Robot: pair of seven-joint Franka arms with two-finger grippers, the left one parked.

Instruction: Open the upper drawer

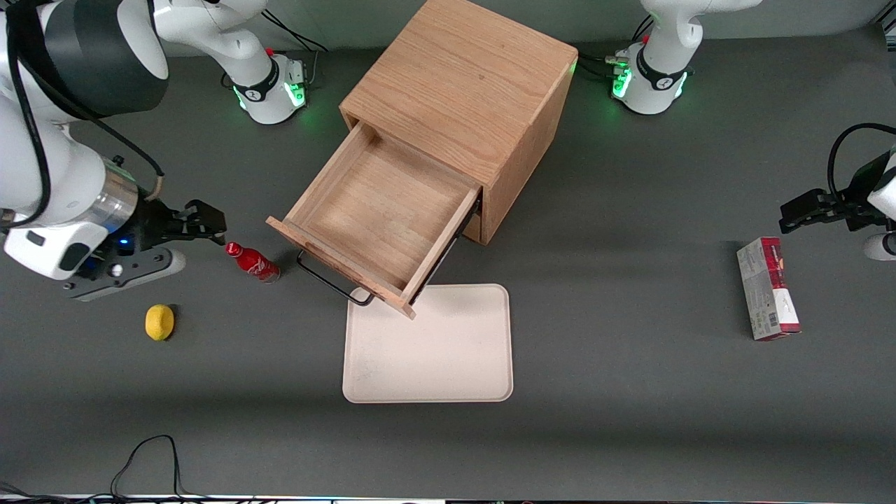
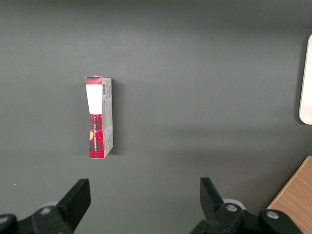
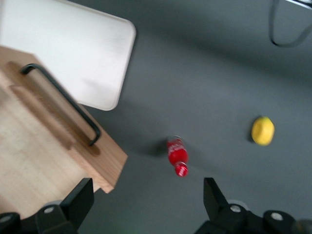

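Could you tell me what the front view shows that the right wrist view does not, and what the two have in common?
Only the front view shows the oak cabinet, the upper drawer's empty inside, the red-and-white box toward the parked arm's end, and the tool from outside, beside the red bottle. Only the right wrist view shows the tool's open fingers from the wrist. Both show the pulled-out upper drawer with its dark handle, the white tray, the bottle and the lemon.
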